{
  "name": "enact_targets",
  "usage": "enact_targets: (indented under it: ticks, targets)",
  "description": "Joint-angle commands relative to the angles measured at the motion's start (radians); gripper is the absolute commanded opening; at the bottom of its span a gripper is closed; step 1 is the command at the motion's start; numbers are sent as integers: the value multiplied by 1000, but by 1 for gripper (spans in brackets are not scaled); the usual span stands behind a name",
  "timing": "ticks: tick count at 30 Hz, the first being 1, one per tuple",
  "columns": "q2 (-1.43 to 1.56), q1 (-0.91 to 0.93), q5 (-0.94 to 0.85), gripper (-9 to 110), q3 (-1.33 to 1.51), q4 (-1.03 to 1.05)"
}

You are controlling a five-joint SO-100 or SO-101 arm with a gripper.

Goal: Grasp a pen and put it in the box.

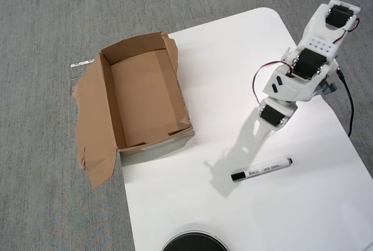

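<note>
The pen (261, 169), white with a black cap at its left end, lies flat on the white table (221, 64) in the overhead view. The brown cardboard box (143, 96) stands open and empty at the table's left edge, with a torn flap hanging off its left side. My gripper (261, 127) hangs above the table, up and slightly right of the pen and apart from it. Its white fingers blend into the white tabletop, so the jaw gap does not show. Nothing is seen held.
A black round object (194, 242) pokes in at the bottom edge. A black cable (350, 108) runs along the table's right side by the arm's base (326, 85). Grey carpet (46, 29) surrounds the table.
</note>
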Motion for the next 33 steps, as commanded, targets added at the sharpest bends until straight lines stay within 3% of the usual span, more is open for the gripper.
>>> enact_targets:
  ticks: [1, 11, 18, 33]
  targets:
    - [-60, -7, -7, 1, -87, 3]
    - [-212, -12, -8, 1, -96, 8]
    - [-327, -142, -8, 1, -96, 140]
    - [-357, -295, -8, 1, -81, 149]
